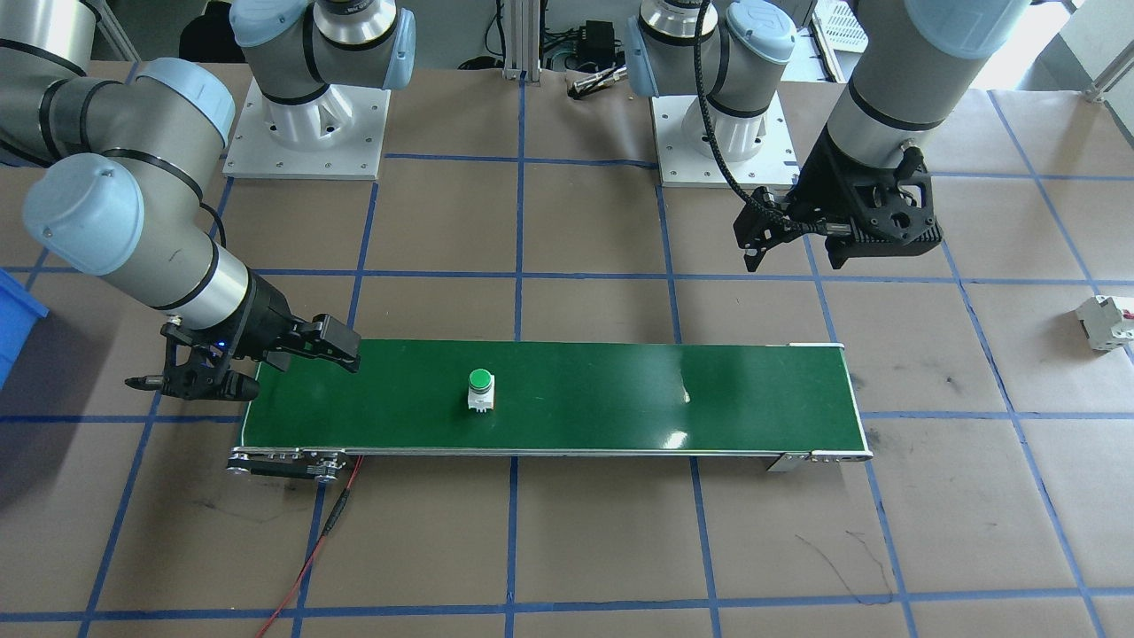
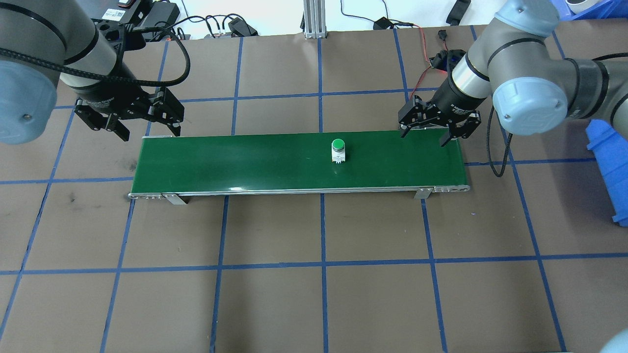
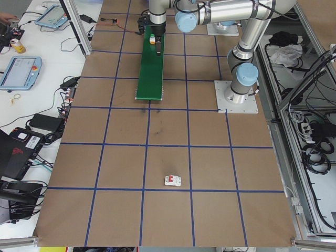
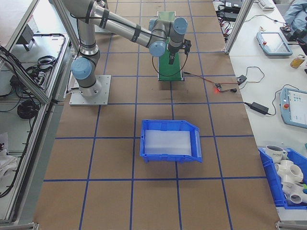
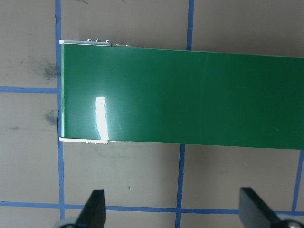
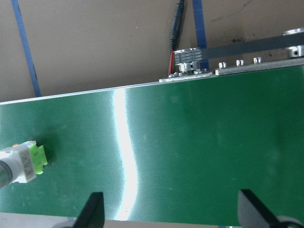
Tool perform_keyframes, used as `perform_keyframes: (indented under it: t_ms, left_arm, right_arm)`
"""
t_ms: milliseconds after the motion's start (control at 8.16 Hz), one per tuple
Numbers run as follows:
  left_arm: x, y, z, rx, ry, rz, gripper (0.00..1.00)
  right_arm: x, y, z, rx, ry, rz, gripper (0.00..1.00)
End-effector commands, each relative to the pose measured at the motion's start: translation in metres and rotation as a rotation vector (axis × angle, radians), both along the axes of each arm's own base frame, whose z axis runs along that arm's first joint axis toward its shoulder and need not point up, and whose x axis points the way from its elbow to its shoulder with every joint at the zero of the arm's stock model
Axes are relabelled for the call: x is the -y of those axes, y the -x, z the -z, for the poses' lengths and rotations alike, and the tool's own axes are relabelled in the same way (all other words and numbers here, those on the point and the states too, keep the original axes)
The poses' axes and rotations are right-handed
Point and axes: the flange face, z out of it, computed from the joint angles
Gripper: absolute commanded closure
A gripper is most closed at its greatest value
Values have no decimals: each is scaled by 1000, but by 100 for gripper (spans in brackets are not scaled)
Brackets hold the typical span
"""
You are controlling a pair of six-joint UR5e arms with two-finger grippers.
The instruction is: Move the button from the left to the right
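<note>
Long green conveyor belt [image 1: 549, 399] lay nearest on brown table [image 1: 602, 549]. One small push-button, green round cap on white body [image 1: 480, 389], stood upright mid-belt, cap up, untouched. Right gripper [image 1: 244, 368] hovered at belt's right end, fingers [image 6: 92, 211] spread wide, empty. Left gripper [image 1: 828, 235] hung behind other end, fingers [image 5: 95, 209] wide apart, empty. Two arms total.

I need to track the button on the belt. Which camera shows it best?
The front-facing view: the button stands whole and unobstructed on the green belt, cap and white body clear. Overhead shows it about as large. The right wrist view cuts it off at the edge. In the left side view it is tiny; the others miss it.
</note>
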Motion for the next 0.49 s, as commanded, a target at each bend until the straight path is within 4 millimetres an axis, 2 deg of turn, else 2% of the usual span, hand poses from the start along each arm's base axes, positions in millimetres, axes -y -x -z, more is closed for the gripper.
perform_keyframes:
  t_ms: [0, 368]
  left_arm:
    - [-2, 0, -4, 1, 10, 1, 0]
    - [-1, 0, -4, 2, 20, 1, 0]
  right_arm:
    - [-4, -21, -1, 1, 7, -31, 1]
    - [2, -48, -8, 65, 38, 48, 0]
